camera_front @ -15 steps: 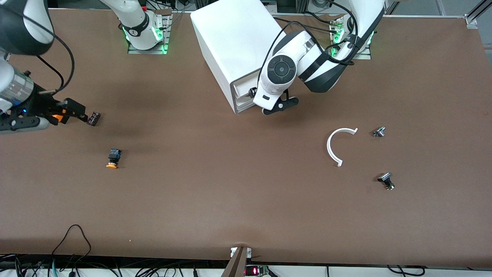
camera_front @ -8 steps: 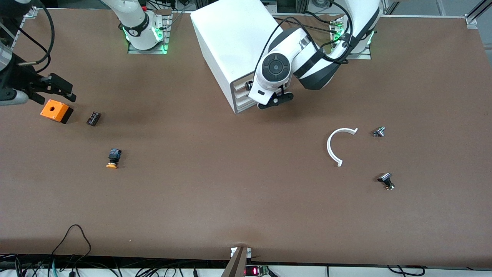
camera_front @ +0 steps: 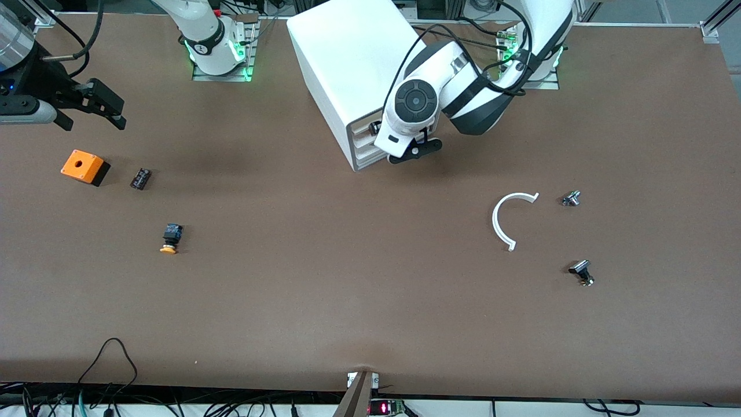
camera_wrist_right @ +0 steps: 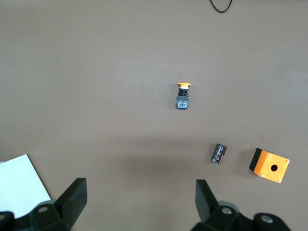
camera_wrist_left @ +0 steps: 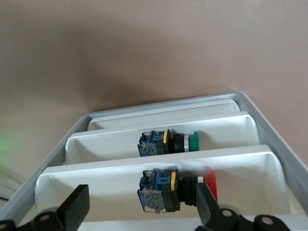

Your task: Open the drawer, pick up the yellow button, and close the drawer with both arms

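Now the right gripper (camera_front: 95, 107) is hanging empty with its jaws wide, up over the table at the right arm's end, above the orange box (camera_front: 85, 167), which is resting on the table. Just beside the box lies a small black block (camera_front: 140, 178). The button (camera_front: 170, 238) is lying out on the table, nearer the front camera than the box, so taking it out looks done.

Meanwhile the left gripper (camera_front: 412, 152) is sitting spread wide against the front of the cabinet (camera_front: 347, 63). It has moved in closer than a second ago; the drawer (camera_wrist_left: 163, 118) appears pushed in, so closing seems about finished. A white arc (camera_front: 506, 219) is lying well apart from the box.
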Tool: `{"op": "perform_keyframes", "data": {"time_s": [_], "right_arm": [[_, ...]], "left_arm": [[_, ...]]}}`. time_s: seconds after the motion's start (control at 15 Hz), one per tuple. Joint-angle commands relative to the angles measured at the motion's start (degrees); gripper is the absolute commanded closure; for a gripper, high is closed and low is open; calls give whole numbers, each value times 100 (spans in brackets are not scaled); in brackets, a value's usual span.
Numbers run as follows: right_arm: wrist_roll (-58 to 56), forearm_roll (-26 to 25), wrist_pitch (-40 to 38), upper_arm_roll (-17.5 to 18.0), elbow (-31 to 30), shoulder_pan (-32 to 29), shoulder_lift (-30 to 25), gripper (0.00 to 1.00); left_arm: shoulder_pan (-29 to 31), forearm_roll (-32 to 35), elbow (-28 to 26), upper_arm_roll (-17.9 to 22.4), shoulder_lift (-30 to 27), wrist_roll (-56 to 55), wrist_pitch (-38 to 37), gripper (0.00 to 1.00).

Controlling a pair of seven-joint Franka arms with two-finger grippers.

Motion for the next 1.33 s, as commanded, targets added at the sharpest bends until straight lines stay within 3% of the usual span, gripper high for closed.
{"op": "perform_keyframes", "data": {"time_s": [0.0,0.33,0.87,1.27], "right_arm": [[172,-26,-250,-22,108,-90,43,0],[103,17,-401,-242,134,-98,43,0],[76,0,-453,-189,318,-90,113,0],[103,9,-453,-181,521,-81,263,0]], "left_arm": [[326,349,361,0,-29,270,-389,1],[968,1141,756,9,-56,1138,-829,1],[1944,1370,1320,18,-117,2809,-1304,1],[2454,2214,1889,0,-346,5067,-1479,1]]}}
